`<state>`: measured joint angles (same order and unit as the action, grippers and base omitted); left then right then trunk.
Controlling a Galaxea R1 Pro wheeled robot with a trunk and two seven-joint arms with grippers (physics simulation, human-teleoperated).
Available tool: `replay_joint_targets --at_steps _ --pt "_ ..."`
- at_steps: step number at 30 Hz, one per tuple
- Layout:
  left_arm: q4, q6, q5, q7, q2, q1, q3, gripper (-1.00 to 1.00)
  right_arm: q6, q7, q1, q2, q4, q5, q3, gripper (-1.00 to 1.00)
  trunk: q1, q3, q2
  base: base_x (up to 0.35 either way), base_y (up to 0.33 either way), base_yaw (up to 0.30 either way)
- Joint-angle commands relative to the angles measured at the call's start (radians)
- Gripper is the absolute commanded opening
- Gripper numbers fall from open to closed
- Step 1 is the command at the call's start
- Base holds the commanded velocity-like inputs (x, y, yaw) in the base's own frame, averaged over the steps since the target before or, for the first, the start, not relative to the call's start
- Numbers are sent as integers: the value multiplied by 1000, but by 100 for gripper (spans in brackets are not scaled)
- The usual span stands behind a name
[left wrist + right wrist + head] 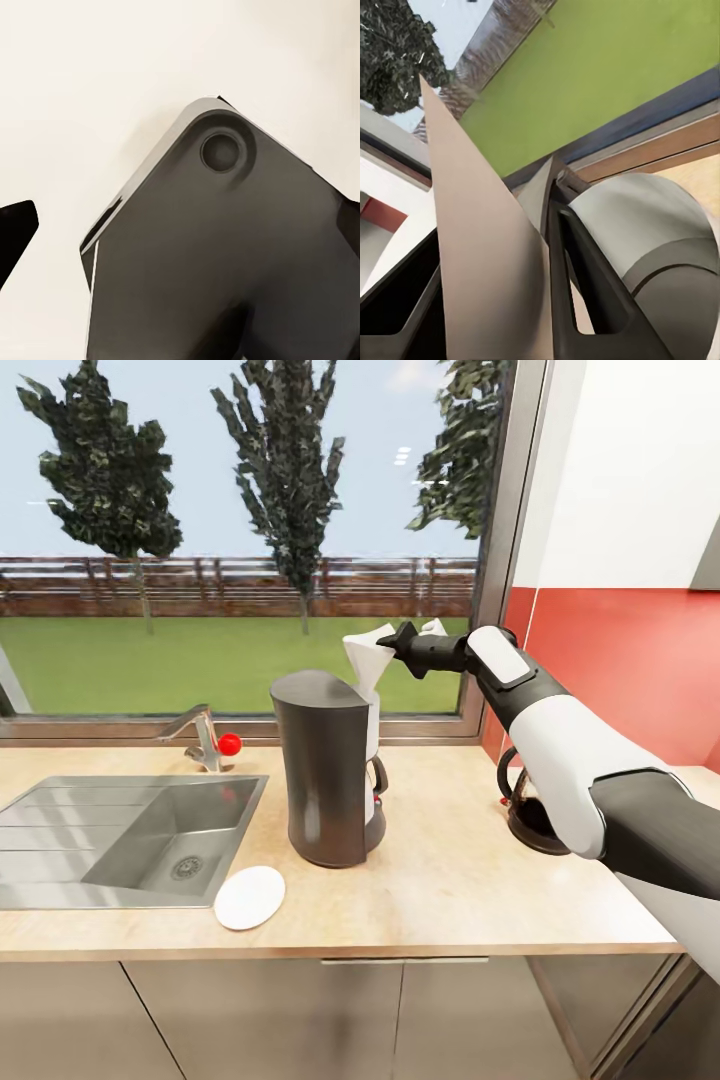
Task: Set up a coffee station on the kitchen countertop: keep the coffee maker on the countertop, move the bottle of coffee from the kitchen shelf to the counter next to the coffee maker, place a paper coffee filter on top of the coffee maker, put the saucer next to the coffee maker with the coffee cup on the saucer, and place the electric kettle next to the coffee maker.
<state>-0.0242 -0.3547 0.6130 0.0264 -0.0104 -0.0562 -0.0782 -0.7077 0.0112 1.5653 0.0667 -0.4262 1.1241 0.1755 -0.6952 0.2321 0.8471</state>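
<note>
One paper coffee filter [366, 656] held pinched in right gripper [392, 644], just above rear top of coffee maker [325, 765] on countertop [450, 880], presumably for lowering onto it. Saucer [250, 897] set near sink [60, 840]. Left gripper state cannot be told.

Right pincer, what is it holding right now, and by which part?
The right pincer is shut on the paper coffee filter, pinching its upper edge, with the filter hanging just above the back of the coffee maker.
</note>
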Motion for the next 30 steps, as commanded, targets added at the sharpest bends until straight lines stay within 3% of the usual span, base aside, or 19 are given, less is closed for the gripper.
replay_joint_targets --at_steps 1,14,30 --pt "-2 -1 -1 3 0 -1 -8 100 -1 1 1 -1 0 3 4 -100 0 1 1 3 0 0" --pt "-2 -1 -1 2 0 -1 -8 100 -1 1 1 -3 0 2 4 -100 0 1 1 157 90 0" --pt "-2 -1 -1 2 0 -1 -8 100 -1 1 1 -8 0 2 4 -100 0 1 1 16 7 0"
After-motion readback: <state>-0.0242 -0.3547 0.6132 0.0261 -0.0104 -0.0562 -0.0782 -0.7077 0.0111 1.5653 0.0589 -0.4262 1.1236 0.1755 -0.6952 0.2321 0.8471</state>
